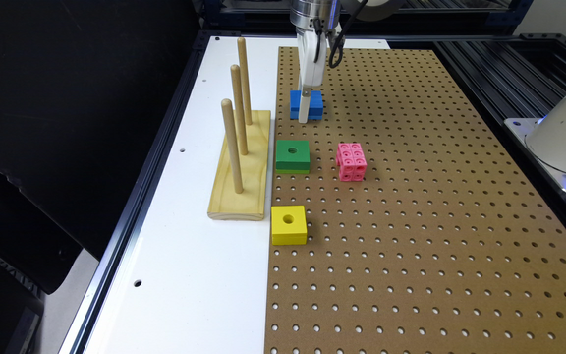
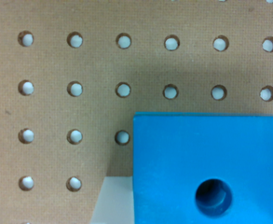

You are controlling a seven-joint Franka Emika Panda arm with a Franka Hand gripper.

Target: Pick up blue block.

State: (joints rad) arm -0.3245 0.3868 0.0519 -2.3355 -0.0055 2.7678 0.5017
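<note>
The blue block (image 1: 306,104) lies flat on the brown pegboard (image 1: 410,221) at the far end, near the board's edge on the exterior view's left. My gripper (image 1: 304,112) stands straight down over it, its white tip reaching the block's near face. In the wrist view the blue block (image 2: 210,168) is very close, with its round centre hole open to view. A pale part of the gripper lies flush against one of its sides. The block rests on the board.
A green block (image 1: 293,156), a yellow block (image 1: 288,224) and a pink studded cube (image 1: 351,161) sit nearer on the pegboard. A wooden base with three upright pegs (image 1: 240,162) stands on the white table strip at the exterior view's left.
</note>
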